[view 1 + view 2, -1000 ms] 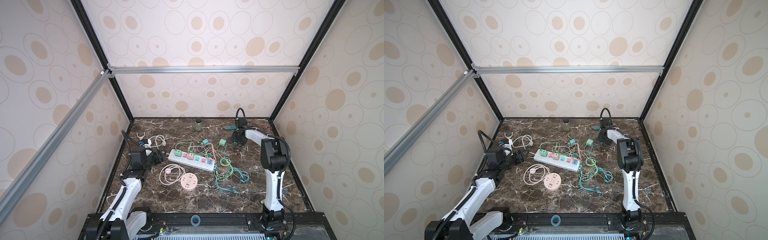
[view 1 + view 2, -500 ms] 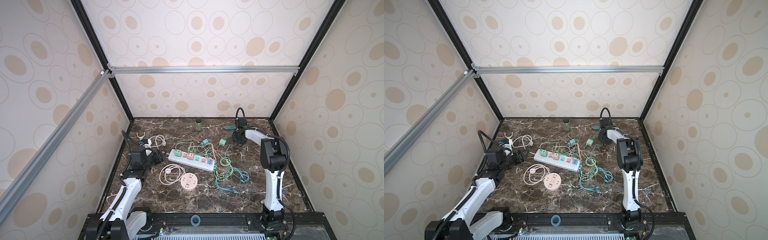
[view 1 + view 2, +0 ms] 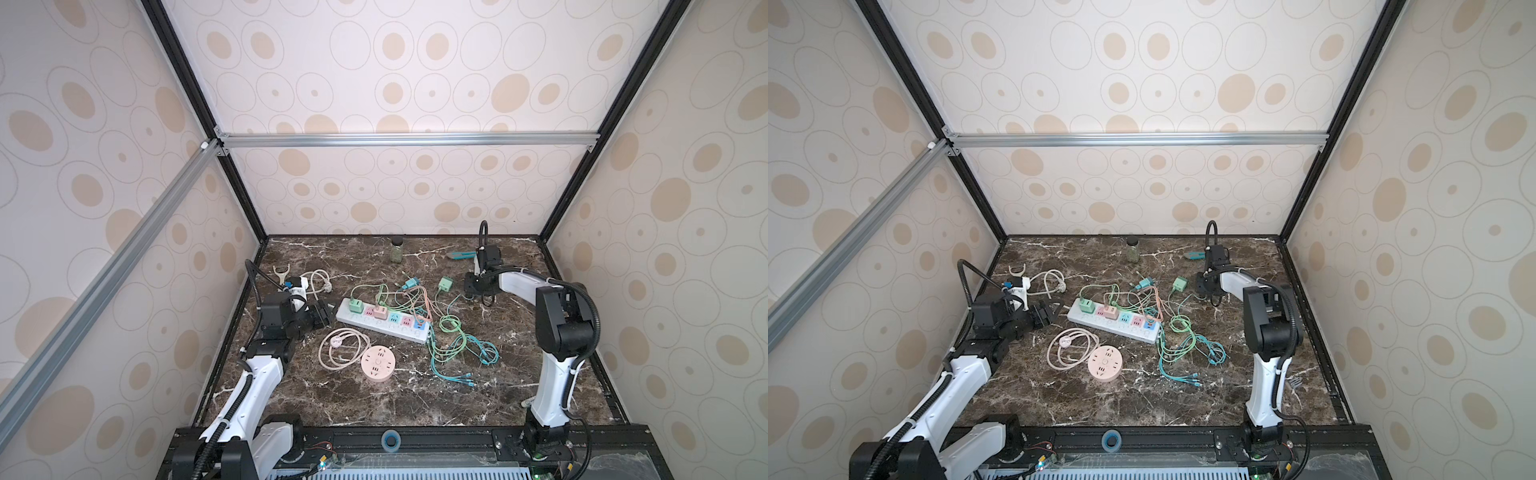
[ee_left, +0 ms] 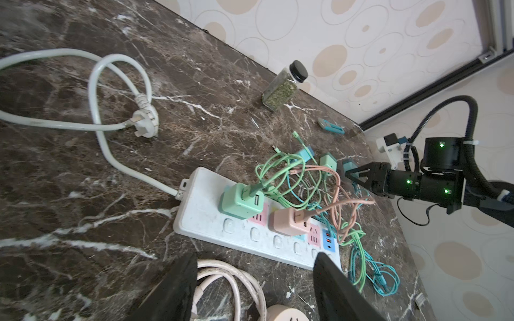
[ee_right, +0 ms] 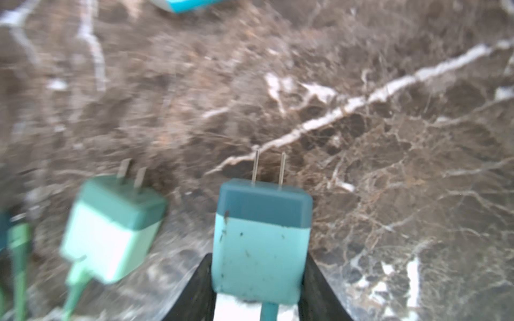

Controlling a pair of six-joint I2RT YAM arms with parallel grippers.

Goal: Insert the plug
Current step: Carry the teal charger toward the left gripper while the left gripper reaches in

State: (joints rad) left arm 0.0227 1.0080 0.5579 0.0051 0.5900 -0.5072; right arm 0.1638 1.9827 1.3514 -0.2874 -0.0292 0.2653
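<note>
Closed since prev frame, R fingers [image 5: 319, 291] pinch teal plug [image 5: 261, 239] btwn them; L fingers [image 4: 172, 291] spread.

Teal 2-prong plug [image 5: 261, 241] in right claw [image 5: 258, 259], prongs forward

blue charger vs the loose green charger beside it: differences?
The blue charger sits clamped in the right claw, prongs straight ahead; the green charger lies loose on the table, tilted. Blue's cable is teal, green's is green. Both are two-prong cubes with a darker prong end.
</note>
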